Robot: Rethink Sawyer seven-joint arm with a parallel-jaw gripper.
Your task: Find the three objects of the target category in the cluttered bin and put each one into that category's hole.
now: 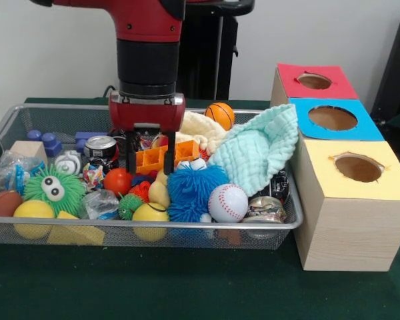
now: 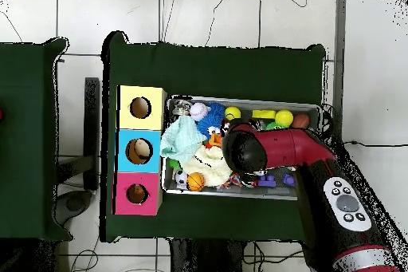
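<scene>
Searching goes on in the bin [image 1: 290, 223] of toys on the green table [image 1: 187, 287]: the tool [image 1: 150, 162] hangs low over the middle, its black fingers spread apart in front of an orange plastic block [image 1: 161, 157], nothing gripped yet. Closing and lifting would seem the next call, then a carry to the red-faced hole [image 1: 314, 81] at the far end of the box row. Overhead, the arm hides the tool; the front view alone shows it.

You see bin [image 1: 290, 223] of silver wire mesh, smooth metal rim. Mint cloth [image 1: 260, 150] soft, waffle-textured. Boxes [image 1: 347, 233] pale matt wood, paper faces. Blue ball [image 1: 195, 190] fuzzy; baseball [image 1: 228, 202] smooth.
</scene>
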